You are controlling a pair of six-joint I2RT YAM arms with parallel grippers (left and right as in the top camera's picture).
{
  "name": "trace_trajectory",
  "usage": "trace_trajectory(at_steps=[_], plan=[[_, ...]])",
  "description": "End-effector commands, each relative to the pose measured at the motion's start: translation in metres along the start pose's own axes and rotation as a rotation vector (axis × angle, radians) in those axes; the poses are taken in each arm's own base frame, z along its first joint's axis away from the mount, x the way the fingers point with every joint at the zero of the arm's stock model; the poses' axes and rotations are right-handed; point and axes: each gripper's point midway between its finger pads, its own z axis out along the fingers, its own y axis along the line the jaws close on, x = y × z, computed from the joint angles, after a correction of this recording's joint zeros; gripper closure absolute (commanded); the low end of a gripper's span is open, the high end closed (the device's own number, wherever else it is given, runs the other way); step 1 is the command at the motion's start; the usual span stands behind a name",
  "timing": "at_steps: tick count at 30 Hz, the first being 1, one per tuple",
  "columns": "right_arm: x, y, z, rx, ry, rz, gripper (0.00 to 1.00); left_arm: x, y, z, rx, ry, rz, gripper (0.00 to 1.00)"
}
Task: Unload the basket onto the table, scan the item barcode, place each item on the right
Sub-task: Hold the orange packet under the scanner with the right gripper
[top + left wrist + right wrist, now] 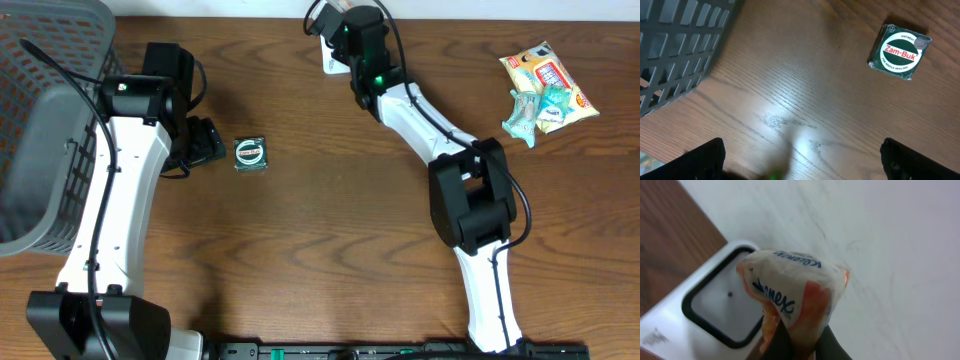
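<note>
Since the scanner [715, 305] sat at the counter's [330, 230] far edge, our right gripper [802, 347] clenched the Kleenex pack [790, 295] over it, presumably presenting the barcode; our left gripper [802, 160] hung released.

Brown wooden table [320, 250], white wall [890, 245]

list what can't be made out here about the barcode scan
- Kleenex pack barcode: the right wrist view shows only the logo side. Overhead, the right gripper covers the pack.
- Scanner: cut off by the right wrist frame edge, and mostly under that gripper overhead.
- Zam-Buk box barcode: only its top face shows, and the overhead print is too small.
</note>
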Motion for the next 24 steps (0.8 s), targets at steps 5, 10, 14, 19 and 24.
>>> trace_trajectory(at_steps=[5,10,14,19,24], plan=[[-0.028,-0.02,-0.001,-0.008,-0.15,0.134,0.99,0.0,0.003,0.003,-0.014,0.007,-0.007,0.02],[-0.01,-0.017,0.005,-0.01,-0.101,0.029,0.99,0.0,0.003,0.003,-0.014,0.007,-0.007,0.02],[0.0,-0.006,0.009,-0.032,-0.068,-0.056,0.99,0.0,0.003,0.003,-0.014,0.007,-0.007,0.02],[0.001,0.002,0.009,-0.052,-0.059,-0.072,0.99,0.0,0.003,0.003,-0.014,0.007,-0.007,0.03],[0.001,-0.007,0.007,-0.012,-0.033,-0.048,0.99,0.0,0.003,0.003,-0.014,0.007,-0.007,0.02]])
